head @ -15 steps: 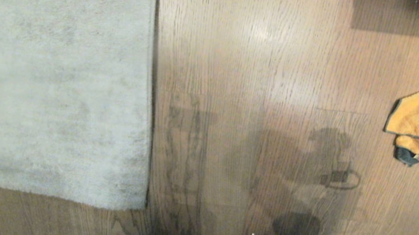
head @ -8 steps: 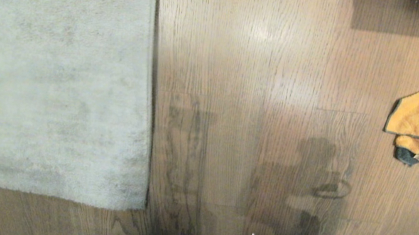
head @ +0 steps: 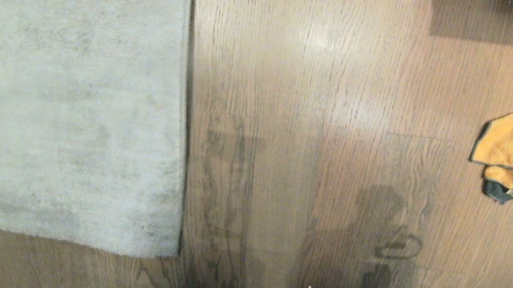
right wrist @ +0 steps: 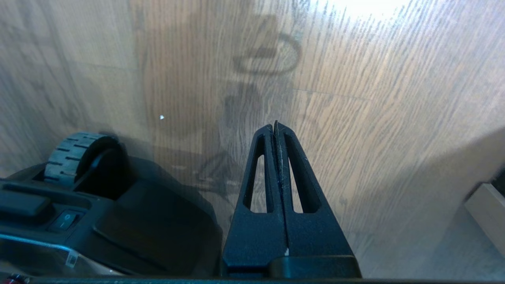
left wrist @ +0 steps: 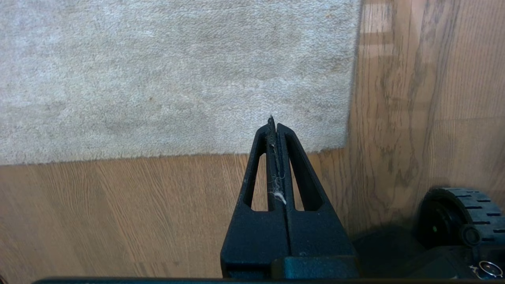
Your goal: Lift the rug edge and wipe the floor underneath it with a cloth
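Lying flat only in the head view, the cloth (head: 511, 153) escapes both wrist cameras' closed tools (left wrist: 274, 122).

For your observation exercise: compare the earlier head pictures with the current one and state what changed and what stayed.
The arm shadow on the brown wood-grain floor slid toward the picture's bottom; a dark part left the right edge. Nothing was grasped or released. The orange-tan fluffy cloth and light grey rug edge stayed put.

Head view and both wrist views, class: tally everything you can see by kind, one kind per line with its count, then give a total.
Rug: 1, light grey, flat on the floor
Cloth: 1, orange with dark trim, lying apart from the rug
Grippers: 2, left gripper and right gripper, both shut and empty
Base wheel: 1, the same one in all three views
Total: 5
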